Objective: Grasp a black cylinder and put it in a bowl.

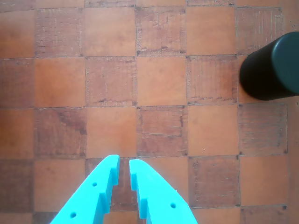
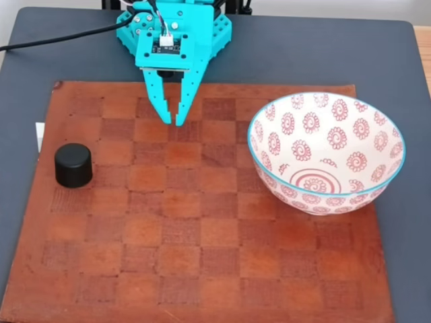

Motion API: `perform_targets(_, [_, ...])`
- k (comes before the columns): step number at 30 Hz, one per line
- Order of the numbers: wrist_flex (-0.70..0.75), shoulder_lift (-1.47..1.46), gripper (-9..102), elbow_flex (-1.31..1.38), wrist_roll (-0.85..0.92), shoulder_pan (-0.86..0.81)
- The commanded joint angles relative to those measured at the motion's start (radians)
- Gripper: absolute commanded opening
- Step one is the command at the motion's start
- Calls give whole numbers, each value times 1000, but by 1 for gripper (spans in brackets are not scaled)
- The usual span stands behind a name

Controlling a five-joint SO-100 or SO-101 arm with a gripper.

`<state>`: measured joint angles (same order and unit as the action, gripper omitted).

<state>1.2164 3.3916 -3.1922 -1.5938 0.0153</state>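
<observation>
A short matte black cylinder point(image 2: 73, 165) stands upright on the left side of the leather checkerboard mat point(image 2: 188, 222) in the fixed view. In the wrist view the black cylinder point(image 1: 272, 67) sits at the right edge, partly cut off. The white bowl point(image 2: 327, 152) with red spiral flowers and a light-blue rim rests on the mat's right side. My turquoise gripper point(image 2: 172, 122) hangs over the mat's far edge, well away from both. Its fingertips point(image 1: 124, 164) are nearly together with only a narrow slit between them, holding nothing.
The mat lies on a dark grey table point(image 2: 303, 54). A black cable point(image 2: 54, 37) runs off to the far left. A small white object point(image 2: 39, 136) peeks out beside the mat's left edge.
</observation>
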Motion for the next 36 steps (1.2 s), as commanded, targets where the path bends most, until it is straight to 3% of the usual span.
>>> perform_targets(1, [-5, 51, 1, 5, 3, 8])
perform_targets(36, [-15, 35, 1, 114, -14, 5])
